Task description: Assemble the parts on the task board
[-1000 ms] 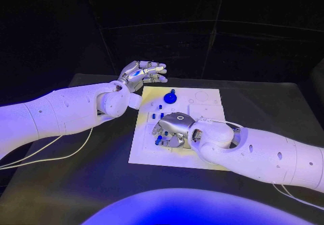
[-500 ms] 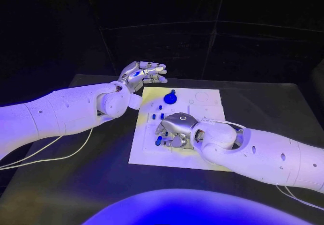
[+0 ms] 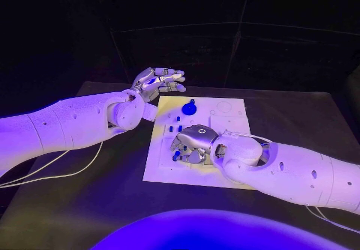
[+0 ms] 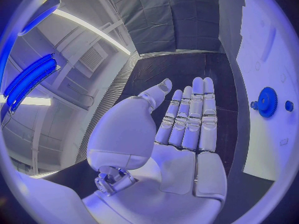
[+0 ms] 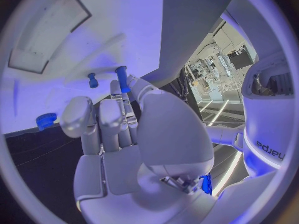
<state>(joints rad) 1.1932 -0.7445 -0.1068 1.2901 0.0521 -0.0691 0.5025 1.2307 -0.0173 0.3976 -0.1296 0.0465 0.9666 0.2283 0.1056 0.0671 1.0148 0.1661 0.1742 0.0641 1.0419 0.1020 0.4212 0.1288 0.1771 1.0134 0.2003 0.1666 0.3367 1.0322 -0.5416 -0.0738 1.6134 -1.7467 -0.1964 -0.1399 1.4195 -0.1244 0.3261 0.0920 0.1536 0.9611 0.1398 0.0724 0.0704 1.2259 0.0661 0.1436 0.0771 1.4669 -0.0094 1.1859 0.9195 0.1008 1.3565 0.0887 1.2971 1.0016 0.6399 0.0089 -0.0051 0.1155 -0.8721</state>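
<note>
Hovering mid-frame over the task board (image 3: pixel 225 125), the right hand (image 3: pixel 193 143) curls its fingers (image 5: pixel 122 104) beside a blue peg (image 5: pixel 122 78); whether they grip it is unclear. The left hand (image 3: pixel 156 82), upper left, holds nothing, its fingers (image 4: pixel 193 114) straight.

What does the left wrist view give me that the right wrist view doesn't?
Left wrist only: the left robot hand, fingers straight and holding nothing, off the edge of the white task board, and a round blue toothed gear on it. Right wrist only: the right robot hand over the board, fingertips near an upright blue peg. Both: the board and the black table.
</note>
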